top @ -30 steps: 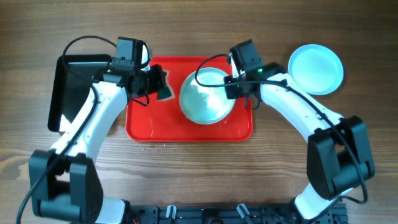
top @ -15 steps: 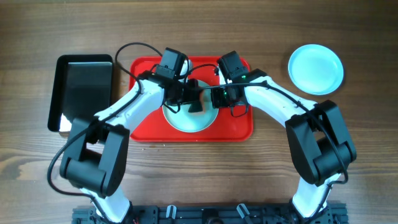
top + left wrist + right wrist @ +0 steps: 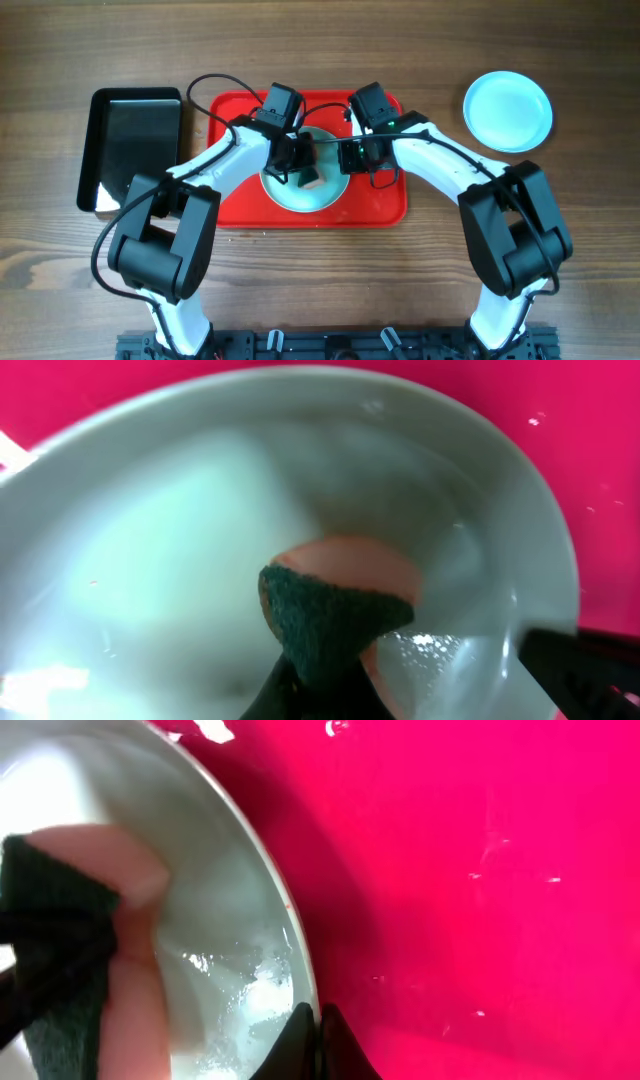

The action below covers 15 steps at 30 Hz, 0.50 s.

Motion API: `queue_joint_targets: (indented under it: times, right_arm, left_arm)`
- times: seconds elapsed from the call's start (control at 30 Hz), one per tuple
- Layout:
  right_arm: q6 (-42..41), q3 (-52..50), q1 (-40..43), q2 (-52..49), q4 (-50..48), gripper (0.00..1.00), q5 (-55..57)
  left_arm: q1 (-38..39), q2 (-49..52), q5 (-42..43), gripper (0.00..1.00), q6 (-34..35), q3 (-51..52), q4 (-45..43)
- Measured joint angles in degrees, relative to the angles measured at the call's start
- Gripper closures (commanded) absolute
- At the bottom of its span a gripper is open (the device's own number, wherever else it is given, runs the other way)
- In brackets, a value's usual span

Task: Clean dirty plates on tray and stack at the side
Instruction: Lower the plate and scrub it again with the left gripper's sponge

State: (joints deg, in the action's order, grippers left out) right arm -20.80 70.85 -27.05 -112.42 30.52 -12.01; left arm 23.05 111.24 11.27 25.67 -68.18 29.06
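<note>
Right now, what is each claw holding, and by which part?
The left claw pinches the sponge by its near end; the right claw grips the plate by its rim.

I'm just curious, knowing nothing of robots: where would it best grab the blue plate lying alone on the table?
Probably by the plate rim, pinched at the edge facing the tray. It lies flat and looks too wide to span, so only the upturned lip offers a hold.
</note>
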Motion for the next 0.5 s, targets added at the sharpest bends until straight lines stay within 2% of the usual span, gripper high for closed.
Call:
queue_joint_targets:
  times: [0.2, 0.37, 0.5]
  right_arm:
    - [-0.22, 0.00, -0.31, 0.00, -0.57, 0.96, -0.94]
    - [-0.22, 0.02, -0.31, 0.00, -0.57, 0.96, -1.03]
    - [-0.20, 0.02, -0.24, 0.00, -0.13, 0.96, -1.01]
  left_arm:
    - [-0.33, -0.11, -14.82, 0.96, -0.04, -1.05, 1.88]
    - [-1.92, -1.36, -20.44, 0.96, -1.57, -0.85, 3.39]
    - [-2.97, -6.34, -22.58, 0.96, -2.01, -0.50, 4.04]
